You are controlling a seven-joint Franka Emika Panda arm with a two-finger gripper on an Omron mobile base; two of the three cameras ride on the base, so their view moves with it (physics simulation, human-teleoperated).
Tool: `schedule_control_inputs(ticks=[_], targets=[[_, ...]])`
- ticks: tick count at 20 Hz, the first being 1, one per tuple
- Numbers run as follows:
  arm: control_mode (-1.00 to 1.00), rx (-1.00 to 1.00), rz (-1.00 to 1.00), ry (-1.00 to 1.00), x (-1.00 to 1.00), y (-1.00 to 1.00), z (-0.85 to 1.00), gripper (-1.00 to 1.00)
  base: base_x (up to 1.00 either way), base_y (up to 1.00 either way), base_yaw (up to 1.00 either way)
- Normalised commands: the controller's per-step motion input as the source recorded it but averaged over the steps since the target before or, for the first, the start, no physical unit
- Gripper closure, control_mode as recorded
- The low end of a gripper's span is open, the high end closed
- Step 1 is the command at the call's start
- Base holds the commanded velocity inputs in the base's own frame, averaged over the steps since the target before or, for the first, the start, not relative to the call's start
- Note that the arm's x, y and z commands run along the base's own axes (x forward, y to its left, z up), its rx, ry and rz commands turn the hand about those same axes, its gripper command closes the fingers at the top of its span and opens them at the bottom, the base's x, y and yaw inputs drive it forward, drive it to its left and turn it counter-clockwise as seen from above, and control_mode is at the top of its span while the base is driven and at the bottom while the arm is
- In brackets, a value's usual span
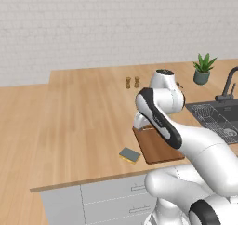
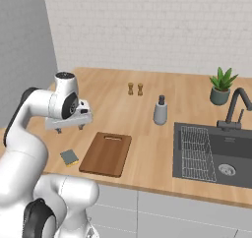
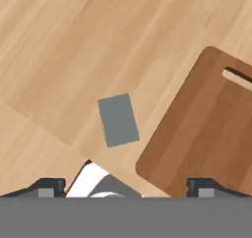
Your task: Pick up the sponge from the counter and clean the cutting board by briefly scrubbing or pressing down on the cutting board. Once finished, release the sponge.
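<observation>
The sponge (image 3: 118, 120) lies flat on the light-wood counter (image 3: 74, 45), grey-blue side up, close to the front edge and just left of the cutting board (image 3: 206, 129). The dark brown board shows its slot handle at the far short end (image 2: 113, 138). My gripper (image 2: 69, 130) hangs open well above the counter, over the sponge (image 2: 69, 157) and slightly behind it. Its fingertips (image 3: 47, 185) stand wide apart with nothing between them. In the left base view my arm covers part of the board (image 1: 155, 152), and the sponge (image 1: 129, 155) lies beside it.
A sink (image 2: 216, 153) with a dark faucet (image 2: 235, 106) is set into the counter to the right. A soap dispenser (image 2: 160, 110), two small shakers (image 2: 135, 89) and a potted plant (image 2: 221, 87) stand further back. Grey drawer fronts (image 1: 107, 201) run below the counter's edge.
</observation>
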Motion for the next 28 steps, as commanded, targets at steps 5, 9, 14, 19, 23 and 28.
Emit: schedule_control_inputs(ticks=[5,9,14,19,23,28], targets=[[-1.0,0.0,0.19,0.02,0.2,0.19,-0.34,-1.0,0.0,0.0,0.0],[-1.0,-0.06,0.02,0.03,0.28,0.32,-0.33,-1.0,0.0,0.0,0.0],[-1.0,-0.02,0.0,0.0,0.12,0.29,-0.36,-1.0,0.0,0.0,0.0],[-1.0,0.0,0.0,0.0,0.03,0.18,-0.18,-1.0,0.0,0.0,0.0],[-1.0,0.0,0.01,0.0,-0.01,0.01,-0.21,-1.0,0.0,0.0,0.0],[-1.0,0.0,0.01,0.02,0.0,0.01,-0.31,-1.0,0.0,0.0,0.0]])
